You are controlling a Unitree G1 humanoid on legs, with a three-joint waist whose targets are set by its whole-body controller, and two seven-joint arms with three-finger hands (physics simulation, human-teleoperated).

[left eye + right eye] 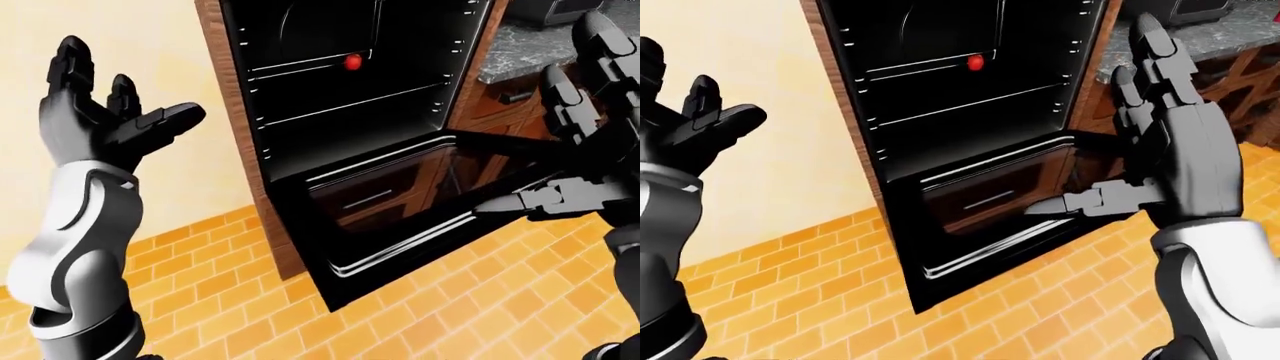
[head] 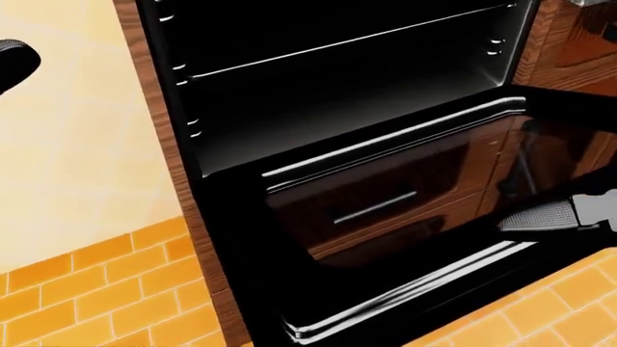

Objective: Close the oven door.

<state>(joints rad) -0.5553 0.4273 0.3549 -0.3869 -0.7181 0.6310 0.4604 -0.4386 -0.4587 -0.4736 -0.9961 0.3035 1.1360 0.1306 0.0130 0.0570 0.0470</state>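
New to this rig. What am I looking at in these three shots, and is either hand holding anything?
These are simulator renders from a humanoid robot, all three taken from cameras on its head looking out over its own arms. The two eye views are a stereo pair; the head view looks lower and closer.

The black box set in wood panelling is an oven, and its door hangs open, tilted down over the orange tiled floor. Inside are wire racks and a small red thing I cannot identify.

The left hand is raised by the cream wall, fingers spread. The right hand is up beside the door, also open. Neither holds anything. The job is closing that door; it is not yet shut.
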